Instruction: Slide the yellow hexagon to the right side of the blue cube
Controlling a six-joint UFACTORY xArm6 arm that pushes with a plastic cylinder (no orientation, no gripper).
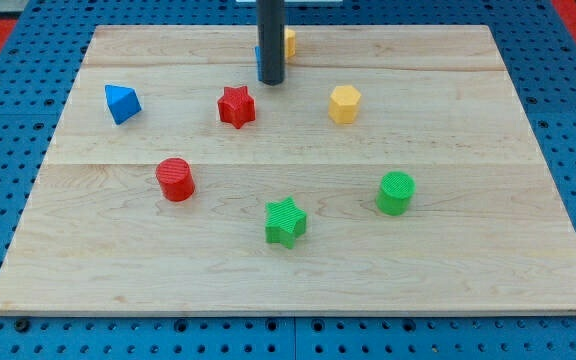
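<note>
Pale wooden bench (298,270) of jointed planks, lying on a blue pegboard (8,200). The tool is a straight dark rod with no jaws, so nothing about it opens, closes or grips; my tip (271,81) rests on the bench near the view's top, middle.

Around the tip: a blue block (258,55) shows only as a sliver at the rod's left edge, and a yellow block (290,41) only as a sliver at its right edge; the rod hides most of both, shapes cannot be told. The red star block (236,106) lies just below and left of the tip, apart from it.

Count: two yellow, two blue, two red, two green. The others are a blue pyramid-like block (121,103) at the view's left, a red cylinder (175,179) lower left, a green star block (285,221) at lower middle, and a green cylinder (396,192) lower right.

The yellow hexagon block (344,103) lies to the right of the tip and slightly lower, clear of it, with bare wood between. It touches no other block.
</note>
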